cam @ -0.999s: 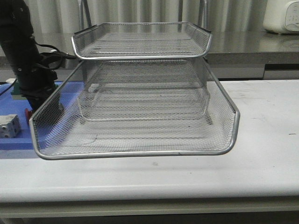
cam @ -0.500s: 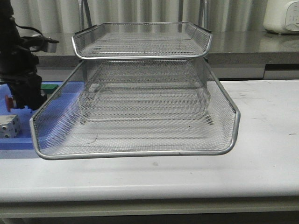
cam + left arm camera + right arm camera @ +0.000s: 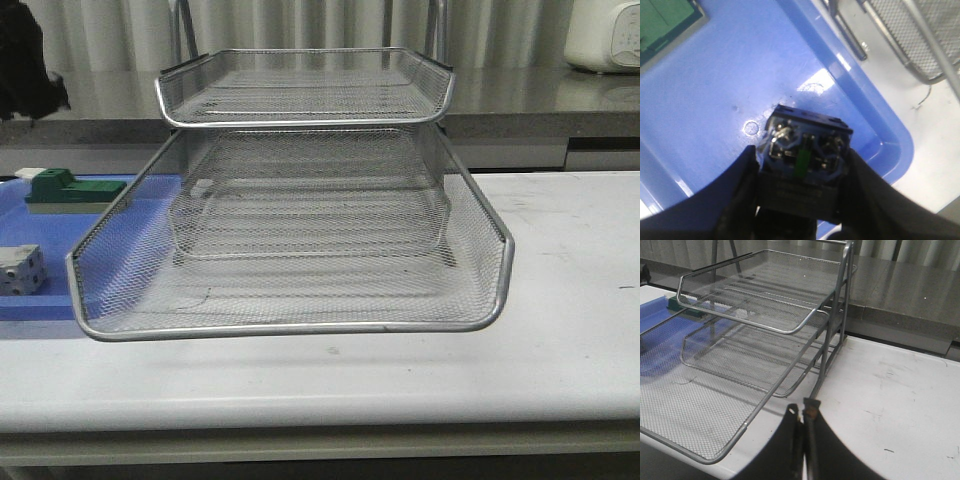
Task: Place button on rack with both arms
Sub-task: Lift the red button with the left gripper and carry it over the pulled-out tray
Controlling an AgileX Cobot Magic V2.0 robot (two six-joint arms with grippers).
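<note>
Up goes the left arm point(image 3: 25, 70), risen since a moment ago from the blue tray point(image 3: 70, 300) to the front view's ten o'clock corner, and the red button head has gone from that view with it. Left claw point(image 3: 801, 172) pinches the button point(image 3: 802, 150), terminal end showing, above the tray's corner. Green-and-white block point(image 3: 65, 190) and white cube point(image 3: 20, 270) lie in the tray at nine o'clock of the rack point(image 3: 300, 325). Right claw point(image 3: 802, 412) hangs pressed together over the white tabletop point(image 3: 900, 400), beside the rack's lowest tier.
</note>
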